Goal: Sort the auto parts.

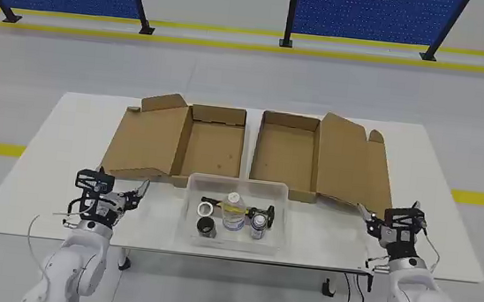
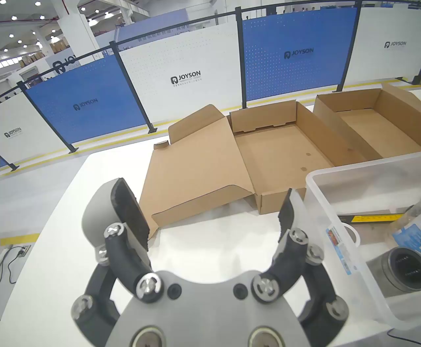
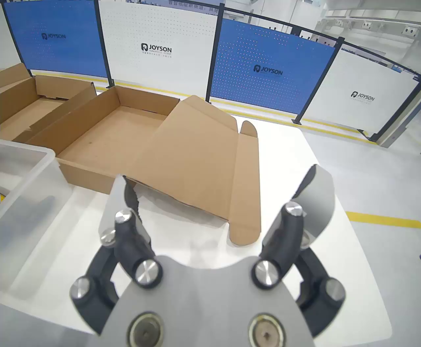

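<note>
Left gripper [image 1: 112, 185], lower left, and right gripper [image 1: 390, 216], lower right: wide, empty. Advisable: vertical descent into clear bin [image 1: 239, 183], lower centre, one part [image 1: 233, 212], avoiding walls.

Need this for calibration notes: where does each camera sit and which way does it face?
Top view: above the arms, looking down on table and clear bin; both arms show.
Left wrist view: on left wrist, facing left cardboard box; open left gripper shows.
Right wrist view: on right wrist, facing right cardboard box; open right gripper shows.
Shared by both wrist views: clear bin.
</note>
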Controlling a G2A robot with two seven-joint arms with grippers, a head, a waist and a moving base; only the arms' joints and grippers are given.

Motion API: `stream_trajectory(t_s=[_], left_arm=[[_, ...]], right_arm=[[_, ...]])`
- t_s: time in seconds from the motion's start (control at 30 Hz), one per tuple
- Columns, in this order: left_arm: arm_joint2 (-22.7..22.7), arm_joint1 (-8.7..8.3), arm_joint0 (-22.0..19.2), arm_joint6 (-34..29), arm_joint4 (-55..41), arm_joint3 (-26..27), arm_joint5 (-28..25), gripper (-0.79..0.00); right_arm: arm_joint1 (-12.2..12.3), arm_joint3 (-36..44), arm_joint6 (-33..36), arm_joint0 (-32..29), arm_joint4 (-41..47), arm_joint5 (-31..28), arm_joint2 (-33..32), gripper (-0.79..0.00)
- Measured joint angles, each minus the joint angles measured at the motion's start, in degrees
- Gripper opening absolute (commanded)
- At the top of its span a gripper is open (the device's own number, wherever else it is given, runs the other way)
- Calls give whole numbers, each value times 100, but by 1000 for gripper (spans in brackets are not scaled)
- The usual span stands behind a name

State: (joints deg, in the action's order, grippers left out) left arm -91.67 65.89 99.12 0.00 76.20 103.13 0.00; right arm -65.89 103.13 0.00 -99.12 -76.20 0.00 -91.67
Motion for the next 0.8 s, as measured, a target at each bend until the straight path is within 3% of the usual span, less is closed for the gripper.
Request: stream_trajectory(t_s=[0.6,0.8], left_arm=[[139,23,-93,-7,180,120,20,0],[452,37,-367,-220,47,418,-610,0]], right_arm=[[0,0,0,0,0,0,0,0],[0,0,0,0,0,0,0,0]])
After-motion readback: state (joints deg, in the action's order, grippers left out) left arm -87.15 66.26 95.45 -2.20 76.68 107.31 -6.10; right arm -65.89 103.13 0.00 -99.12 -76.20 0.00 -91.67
